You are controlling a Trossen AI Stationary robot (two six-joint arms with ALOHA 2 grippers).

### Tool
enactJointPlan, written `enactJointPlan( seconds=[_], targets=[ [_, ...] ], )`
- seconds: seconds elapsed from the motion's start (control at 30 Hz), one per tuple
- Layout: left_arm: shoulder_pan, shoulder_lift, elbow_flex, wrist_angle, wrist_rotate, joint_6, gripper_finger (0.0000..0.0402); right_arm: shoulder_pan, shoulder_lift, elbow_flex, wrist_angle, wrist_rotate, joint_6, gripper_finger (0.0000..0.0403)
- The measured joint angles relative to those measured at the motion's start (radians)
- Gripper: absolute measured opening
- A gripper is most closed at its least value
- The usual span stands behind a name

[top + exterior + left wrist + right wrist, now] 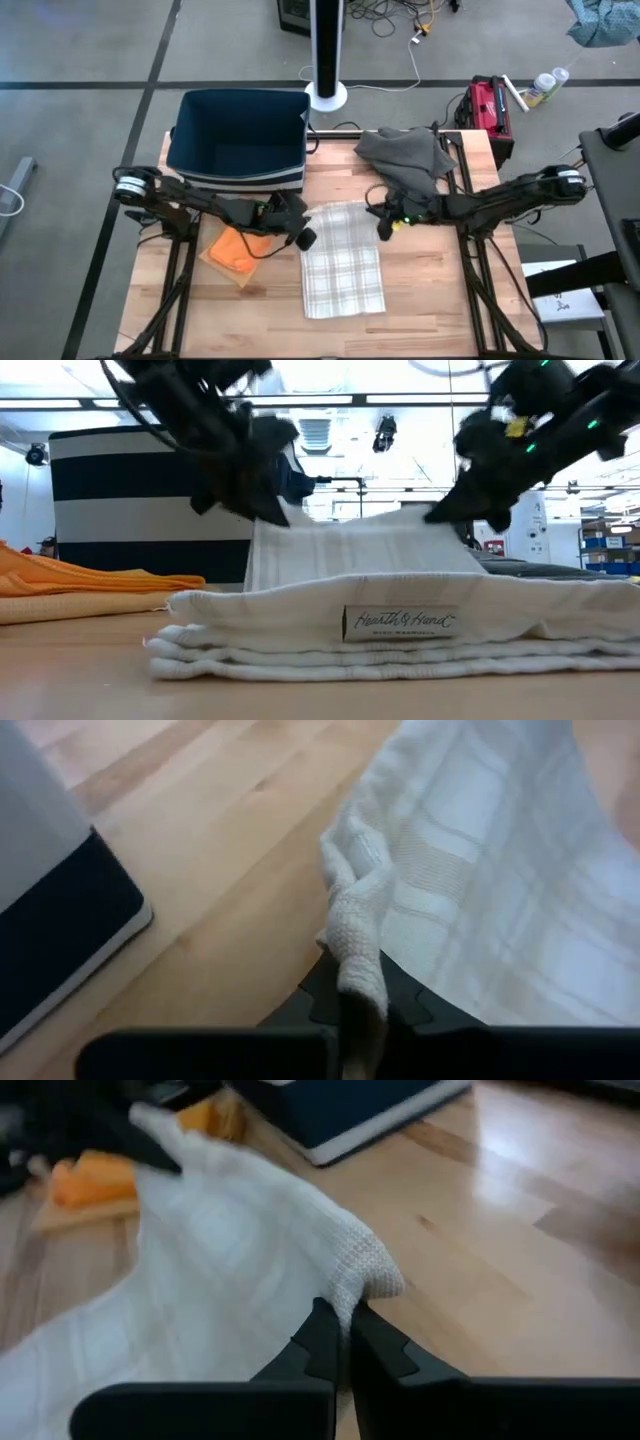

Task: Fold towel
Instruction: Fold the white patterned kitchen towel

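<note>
A white plaid towel lies in the middle of the wooden table. Its near part rests on the table in stacked layers. Its far part rises between my two grippers. My left gripper is shut on the towel's far left corner. My right gripper is shut on the far right corner. Both corners are held above the table. My left gripper pinches the towel's far left corner between its two fingers, slanting down from the table's left. The corner bunches above the fingertips, clear of the table, and the cloth slopes away toward the layers on the table. My right gripper pinches the far right corner between its two fingers, slanting down from the table's right. That corner puckers at the fingertips, lifted clear, and the cloth runs from it toward the other arm.
A dark blue bin stands at the far left of the table. An orange cloth lies left of the towel. A grey cloth is heaped at the far right. A red case sits beyond the far right corner.
</note>
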Motion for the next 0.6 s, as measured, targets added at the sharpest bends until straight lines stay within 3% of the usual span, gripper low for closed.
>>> enactJointPlan(
  seconds=[0.17,0.3,0.43,0.6],
  targets=[
    [-0.114,-0.036,-0.01,0.036,-0.011,-0.006,0.0007,0.203,-0.13,-0.006,-0.045,0.033,-0.067,0.0002],
    [-0.207,-0.006,-0.01,0.101,-0.005,-0.009,0.0006,0.382,-0.138,-0.006,-0.027,0.111,-0.026,0.0001],
    [-0.297,0.025,-0.009,0.171,-0.014,0.053,0.0006,0.535,-0.066,0.013,-0.011,0.164,0.06,0.0001],
    [-0.378,0.049,-0.009,0.224,-0.019,0.085,0.0006,0.677,0.119,0.114,0.013,0.213,0.124,0.0001]
  ],
)
